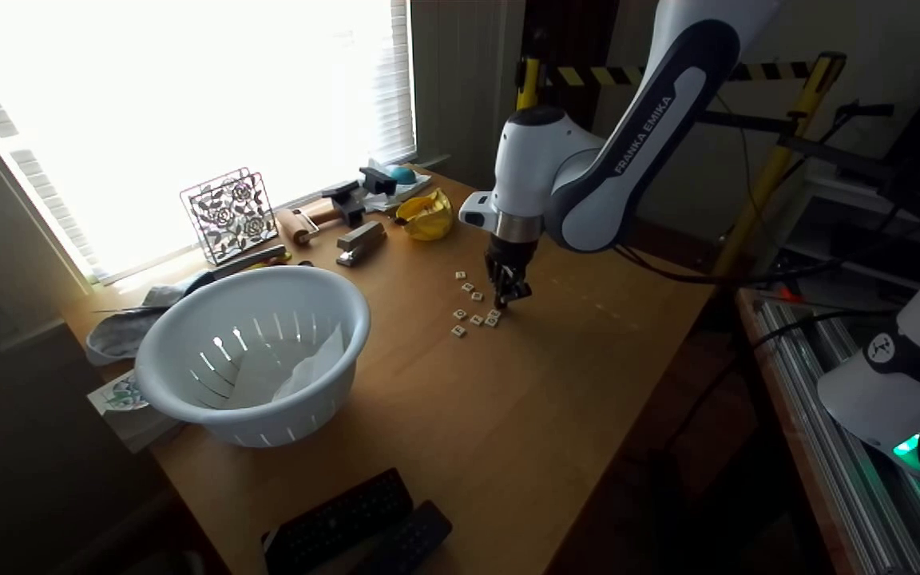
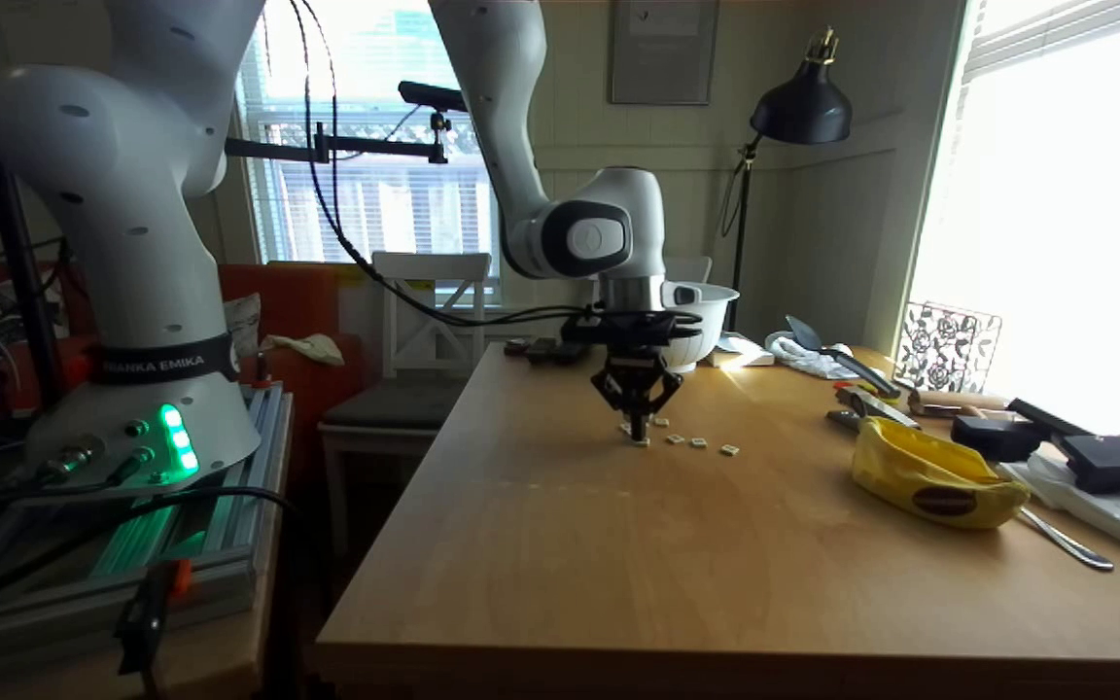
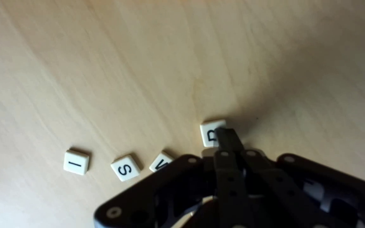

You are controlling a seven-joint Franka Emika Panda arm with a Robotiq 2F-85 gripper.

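My black gripper (image 3: 227,133) points down at the wooden table, its fingers pressed together with nothing between them. In the wrist view the fingertips overlap the right part of a white letter tile (image 3: 208,135), whose letter is partly hidden; whether they touch it I cannot tell. Left of it lie a tile (image 3: 159,162) partly covered by the gripper, an S tile (image 3: 125,167) and an I tile (image 3: 76,162). In an exterior view the gripper (image 1: 501,302) stands at the edge of a loose group of several tiles, among them a tile (image 1: 458,331) at the near end.
A white colander (image 1: 252,351) with paper inside stands on the table, beyond dark remotes (image 1: 340,519). Along the window side are a stapler (image 1: 360,242), a yellow banana-shaped pouch (image 2: 929,476), a metal flower-pattern holder (image 1: 230,214) and a spatula (image 2: 842,355).
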